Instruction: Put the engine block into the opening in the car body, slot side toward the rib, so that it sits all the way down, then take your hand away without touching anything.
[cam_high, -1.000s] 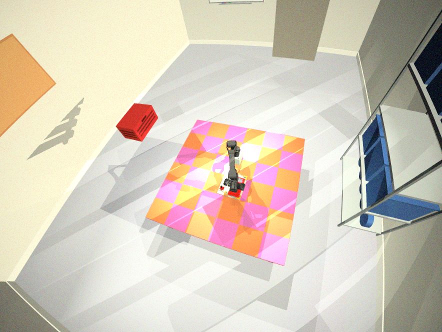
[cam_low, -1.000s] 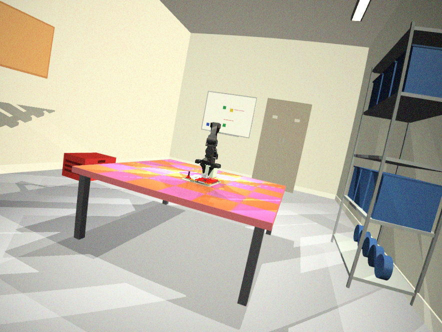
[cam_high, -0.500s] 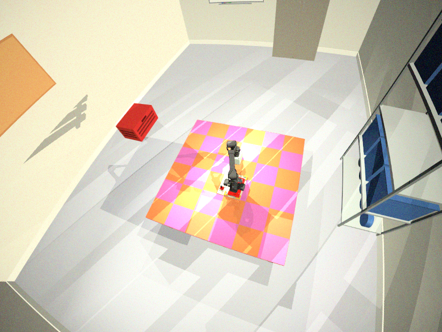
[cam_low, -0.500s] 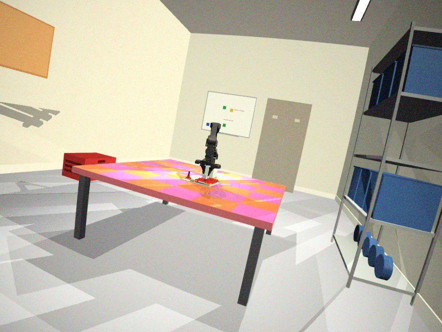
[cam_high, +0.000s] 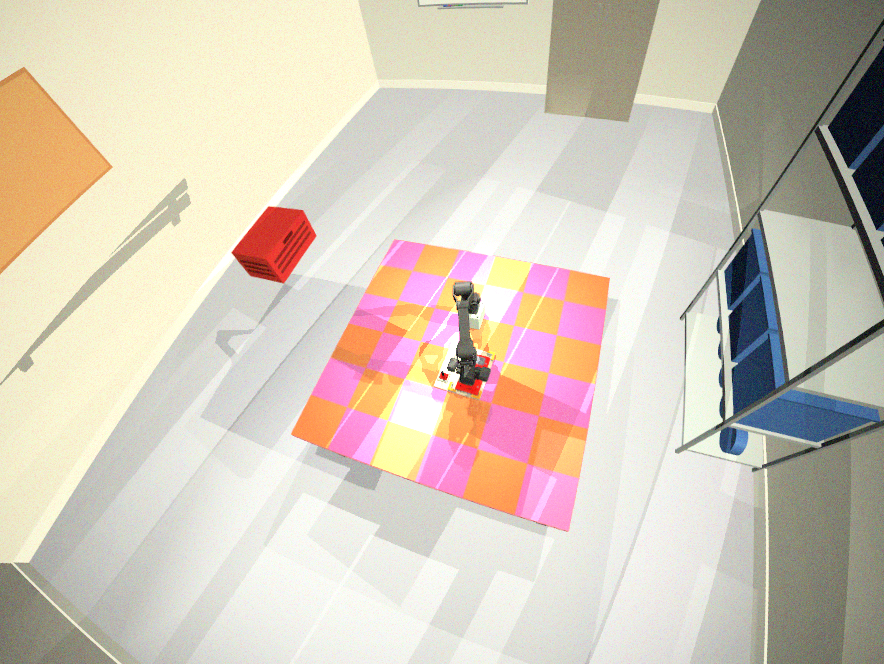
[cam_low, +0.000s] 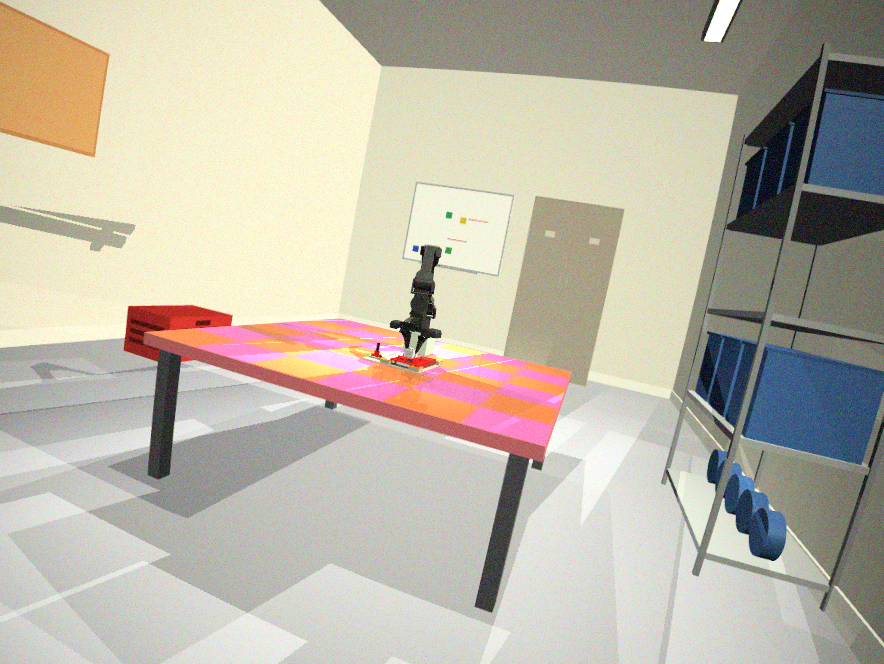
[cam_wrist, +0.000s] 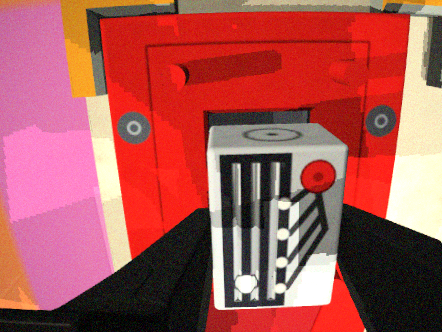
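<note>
Two fingers on the engine block, opening partly in view behind it

Gripper (cam_low: 410, 348) (cam_wrist: 270, 219) is part-open, clamped on the white-grey engine block (cam_low: 409, 353) (cam_wrist: 277, 220), one black finger on each side. Block sits between the fingers at the red car body (cam_high: 468, 388) (cam_low: 414, 362) (cam_wrist: 175, 115). Wrist view: dark rectangular opening (cam_wrist: 257, 118) shows past the block's far end; block covers the rest. Can't tell from these angles how deep it is, if at all. Rib not identifiable.

Block face toward the wrist camera: black grooved panel, red disc, four pale dots with dark lines running to the disc. Ring mark on the end face.

Car body has a grey round fastener on either side of the opening. Arm (cam_high: 464, 325) (cam_low: 423, 285) reaches over it, gripper pointing down. All on the pink-and-orange checkered table (cam_high: 500, 428) (cam_low: 343, 396). Small red part with a black post (cam_high: 443, 375) (cam_low: 377, 351) stands just beside the car body.
</note>
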